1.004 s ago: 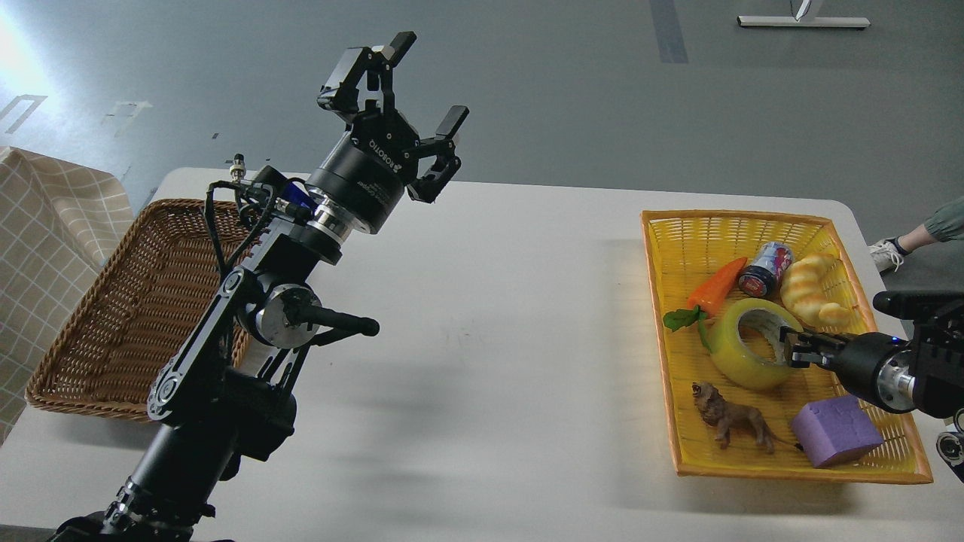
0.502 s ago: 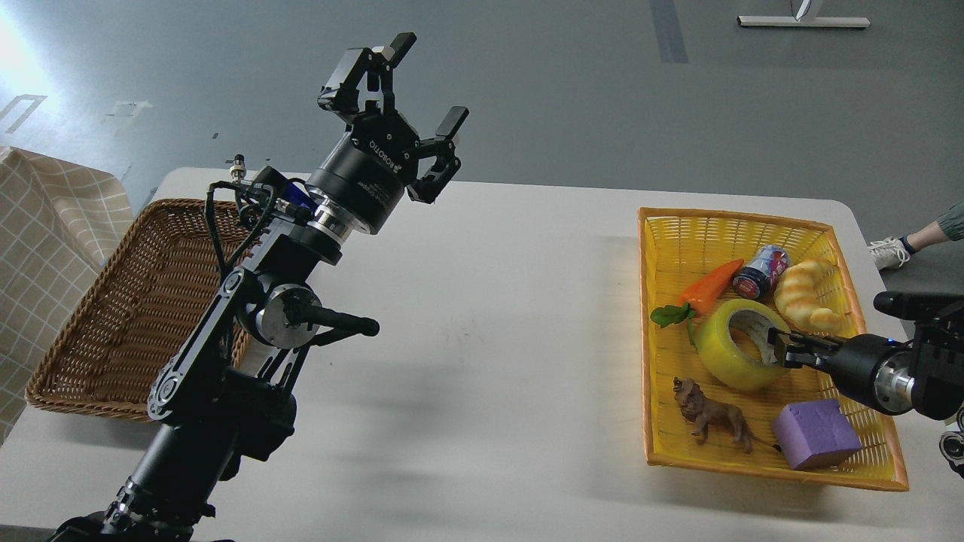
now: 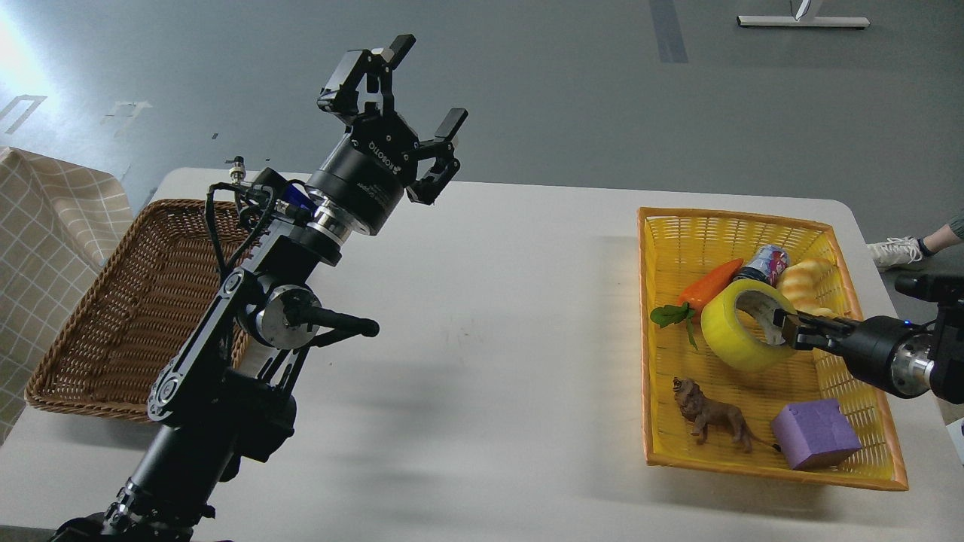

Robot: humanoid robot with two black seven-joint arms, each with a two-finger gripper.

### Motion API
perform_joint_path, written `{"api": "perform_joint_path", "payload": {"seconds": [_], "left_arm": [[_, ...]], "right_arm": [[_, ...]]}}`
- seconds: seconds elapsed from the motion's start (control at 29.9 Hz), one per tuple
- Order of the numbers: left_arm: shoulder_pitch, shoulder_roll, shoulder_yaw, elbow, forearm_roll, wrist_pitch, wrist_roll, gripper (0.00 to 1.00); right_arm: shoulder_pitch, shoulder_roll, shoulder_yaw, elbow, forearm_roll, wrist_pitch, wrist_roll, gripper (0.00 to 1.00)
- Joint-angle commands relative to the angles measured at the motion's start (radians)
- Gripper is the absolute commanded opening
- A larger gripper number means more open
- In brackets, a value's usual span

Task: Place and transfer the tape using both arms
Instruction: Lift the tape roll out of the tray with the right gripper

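The yellow tape roll (image 3: 734, 331) with its grey-white core is tilted and lifted a little above the floor of the yellow basket (image 3: 663, 248) on the right of the table. My right gripper (image 3: 783, 330) comes in from the right and is shut on the roll's right wall, one finger inside the core. My left gripper (image 3: 410, 90) is open and empty, raised high above the table's far left part, fingers pointing away, nearly level.
In the yellow basket lie an orange toy carrot (image 3: 704, 290), a drink can (image 3: 764, 265), a croissant (image 3: 802, 282), a toy lion (image 3: 712, 423) and a purple block (image 3: 815, 444). A brown wicker basket (image 3: 113, 316) stands at the left. A person's shoe (image 3: 896, 252) shows beyond the table's right edge.
My right gripper has lifted the tape roll up and slightly back; earlier the yellow basket shifted left with it. The left arm has not moved.
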Motion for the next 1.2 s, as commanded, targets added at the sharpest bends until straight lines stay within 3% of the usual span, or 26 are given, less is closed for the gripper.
{"api": "perform_joint_path", "payload": {"seconds": [0.0,0.37,0.67,1.17], "left_arm": [[0.003,0.0,-0.001,0.0,0.0,0.002,0.0,0.98],[0.005,0.0,-0.001,0.0,0.0,0.002,0.0,0.98],[0.006,0.0,-0.018,0.0,0.0,0.003,0.0,0.98],[0.031,0.0,-0.036,-0.007,0.0,0.002,0.0,0.98]], "right_arm": [[0.049,-0.017,0.001,0.01,0.02,0.0,0.0,0.11],[0.239,-0.01,-0.004,0.01,0.045,0.0,0.0,0.11],[0.417,0.064,-0.123,0.007,0.043,0.0,-0.002,0.1],[0.56,0.309,-0.393,-0.047,0.03,0.0,-0.009,0.1]]}}
